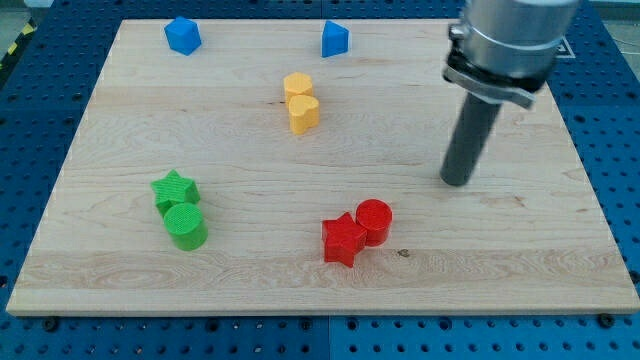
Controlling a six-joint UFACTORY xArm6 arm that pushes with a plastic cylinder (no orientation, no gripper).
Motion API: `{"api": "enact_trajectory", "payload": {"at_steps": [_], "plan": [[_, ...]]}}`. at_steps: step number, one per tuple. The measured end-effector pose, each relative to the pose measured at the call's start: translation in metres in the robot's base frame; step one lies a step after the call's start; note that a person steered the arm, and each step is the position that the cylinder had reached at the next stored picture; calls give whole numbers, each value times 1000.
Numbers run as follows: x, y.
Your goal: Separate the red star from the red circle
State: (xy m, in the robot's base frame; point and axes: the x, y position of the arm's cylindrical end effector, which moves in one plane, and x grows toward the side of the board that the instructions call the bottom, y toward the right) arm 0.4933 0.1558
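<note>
1. Red star-shaped block point(342, 239) and red round cylinder block point(374, 221) sit touching, low centre of the wooden board point(520, 270), star on the view's left.
2. My tip point(456, 182) (bare rod, nothing to open or pinch) rests up-right of the pair, apart from both.
3. Risk: a push through the circle likely drags the star along, so no split.
4. Green star block point(175, 188) and green round block point(186, 226) lie well left; nothing blocks the approach.

Red star point(342, 240) touches red circle point(374, 220) — bottom centre.
</note>
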Motion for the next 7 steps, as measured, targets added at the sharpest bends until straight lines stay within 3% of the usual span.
{"api": "enact_trajectory", "payload": {"at_steps": [2,3,7], "plan": [[85,19],[126,-16],[114,-101]]}}
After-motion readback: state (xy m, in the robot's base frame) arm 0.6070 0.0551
